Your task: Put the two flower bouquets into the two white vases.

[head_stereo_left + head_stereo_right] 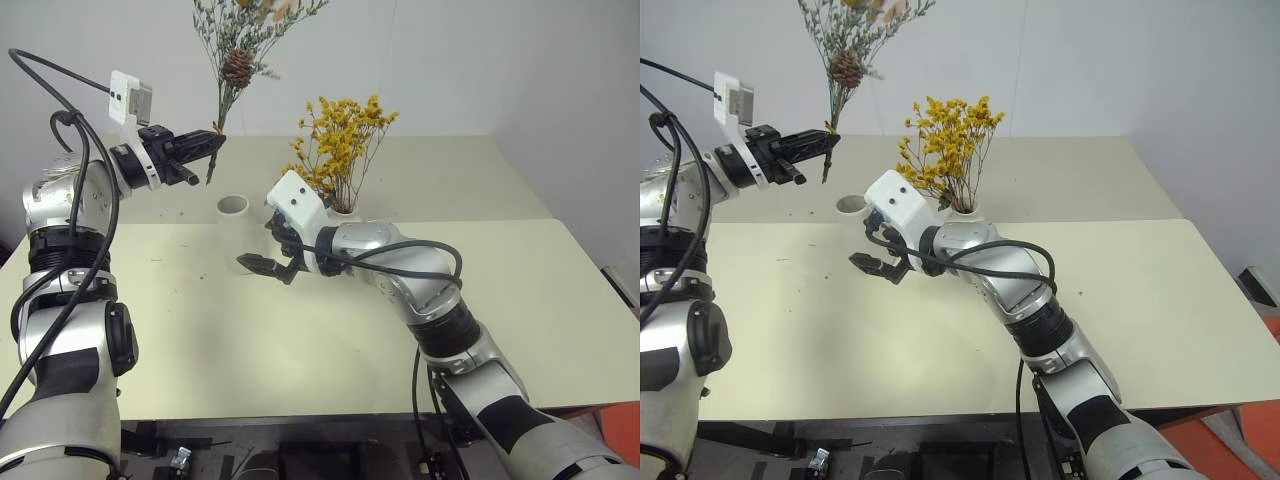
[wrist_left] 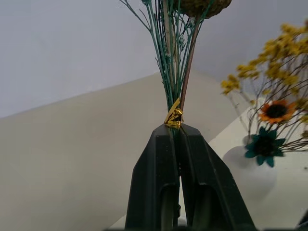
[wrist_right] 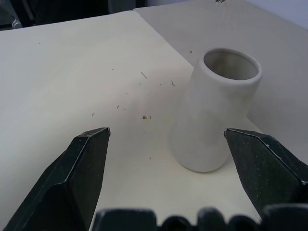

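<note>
- The left gripper (image 1: 207, 143) is clenched on the bound stems of the pinecone bouquet (image 1: 238, 62), holding it upright in the air above the far left part of the table (image 1: 300, 350), well clear of the surface.
- The right gripper (image 3: 166, 144) is spread wide and grasps nothing; it sits low over the table with the tapered vase (image 3: 216, 110) between its fingers but apart from both.
- The yellow bouquet (image 1: 343, 140) already stands in the rounded vase (image 2: 250, 173), near the seam where the two table tops meet; the tapered vase stands empty just left of it.
- Risk: if the right gripper closes off-centre or nudges forward, I judge the tall, light vase could tip or slide toward the back edge.
- Risk: the stems are gripped at the tie, and their ends hang well below the fingers; lowered off-line, they could catch the rim and knock the vase.
- Risk: the right arm lies close to the yellow bouquet, and a sweep could brush it or upset its vase.
- Hard to see: the top of the pinecone bouquet is cut off by the upper edge of the head views, the right wrist hides most of the rounded vase, and the tapered vase's base is hidden behind the right gripper there.
</note>
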You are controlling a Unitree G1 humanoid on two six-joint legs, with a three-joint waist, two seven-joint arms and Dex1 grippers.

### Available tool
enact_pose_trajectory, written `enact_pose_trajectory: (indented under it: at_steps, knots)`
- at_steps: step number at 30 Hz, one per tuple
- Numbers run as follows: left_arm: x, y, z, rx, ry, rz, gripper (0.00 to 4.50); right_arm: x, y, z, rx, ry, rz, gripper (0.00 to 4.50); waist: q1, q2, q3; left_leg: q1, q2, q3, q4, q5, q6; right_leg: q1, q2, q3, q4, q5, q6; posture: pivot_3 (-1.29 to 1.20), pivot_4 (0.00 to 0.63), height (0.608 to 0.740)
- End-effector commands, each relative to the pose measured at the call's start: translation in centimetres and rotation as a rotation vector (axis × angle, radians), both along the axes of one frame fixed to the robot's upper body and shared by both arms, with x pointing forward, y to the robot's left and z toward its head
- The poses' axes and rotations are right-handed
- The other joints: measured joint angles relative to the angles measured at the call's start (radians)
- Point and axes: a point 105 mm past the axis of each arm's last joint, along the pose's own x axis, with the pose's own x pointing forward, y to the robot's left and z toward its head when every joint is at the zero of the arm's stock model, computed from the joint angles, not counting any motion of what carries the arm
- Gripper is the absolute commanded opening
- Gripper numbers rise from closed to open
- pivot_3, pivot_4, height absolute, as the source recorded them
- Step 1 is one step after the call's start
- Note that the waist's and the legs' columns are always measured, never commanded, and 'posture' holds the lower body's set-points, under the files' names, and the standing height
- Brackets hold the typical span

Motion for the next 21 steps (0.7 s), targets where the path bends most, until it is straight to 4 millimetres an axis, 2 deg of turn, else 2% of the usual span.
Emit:
enact_pose_trajectory:
  at_steps: [1,7,21]
  knots:
    - [-1.0,-0.1,3.4,-0.05,-0.126,-0.025,0.25,-0.5,0.3,1.6,0.038,-0.052,0.02,4.5,0.001,0.0,0.0,0.0,0.0,0.0,0.0,0.0,0.0,0.0,0.0,0.0,0.0,0.0,0.0,0.0,0.15,0.74]
    - [-2.0,-0.2,4.2,-0.127,-0.192,-0.089,0.25,-0.3,0.4,1.5,0.044,-0.055,-0.002,4.5,0.002,0.0,0.0,0.0,0.0,0.0,0.0,0.0,0.0,0.0,0.0,0.0,0.0,0.0,0.0,0.0,0.15,0.74]
    - [-2.6,-0.5,1.6,-0.186,-0.167,-0.096,0.25,0.8,-0.2,1.1,0.062,-0.06,-0.116,4.5,0.002,0.0,0.0,0.0,0.0,0.0,0.0,0.0,0.0,0.0,0.0,0.0,0.0,0.0,0.0,0.0,0.15,0.74]
